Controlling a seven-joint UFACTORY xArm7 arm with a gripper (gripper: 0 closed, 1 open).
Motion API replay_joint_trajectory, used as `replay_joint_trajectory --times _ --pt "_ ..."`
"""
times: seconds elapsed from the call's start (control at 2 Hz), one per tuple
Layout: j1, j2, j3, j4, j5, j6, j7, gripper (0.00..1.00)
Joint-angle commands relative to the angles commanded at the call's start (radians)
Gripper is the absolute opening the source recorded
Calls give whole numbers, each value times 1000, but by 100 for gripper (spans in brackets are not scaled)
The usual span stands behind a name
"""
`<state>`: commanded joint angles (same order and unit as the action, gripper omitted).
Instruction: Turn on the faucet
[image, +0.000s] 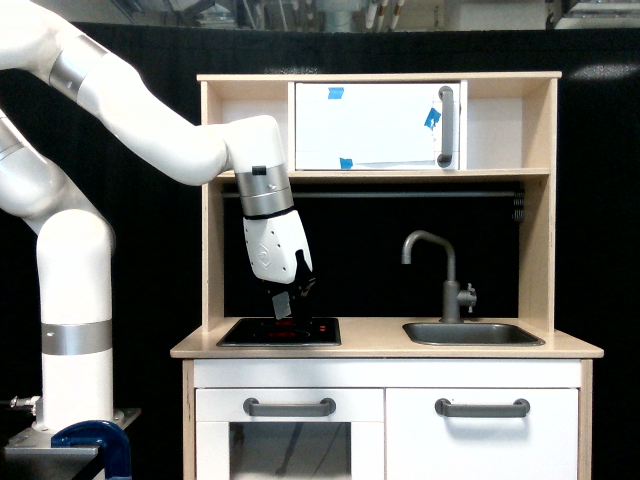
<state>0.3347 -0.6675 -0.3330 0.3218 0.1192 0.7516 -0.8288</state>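
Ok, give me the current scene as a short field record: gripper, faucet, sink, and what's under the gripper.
gripper: above the stovetop, tilted toward the exterior view's right; open or shut cannot be told
faucet: upright behind the sink, untouched, well to the exterior view's right of the gripper
sink: set in the counter, no water visible
stovetop: directly below the gripper

Black curtain backdrop (150, 300) behind pale wood play kitchen (540, 200). White upper cabinet door (375, 125) with blue tape bits, grey bar handles. Ceiling pipes (330, 12) dimly visible above.
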Motion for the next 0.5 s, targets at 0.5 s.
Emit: replay_joint_trajectory --times 0.5 --pt "323 224 -348 227 231 92 -574 100"
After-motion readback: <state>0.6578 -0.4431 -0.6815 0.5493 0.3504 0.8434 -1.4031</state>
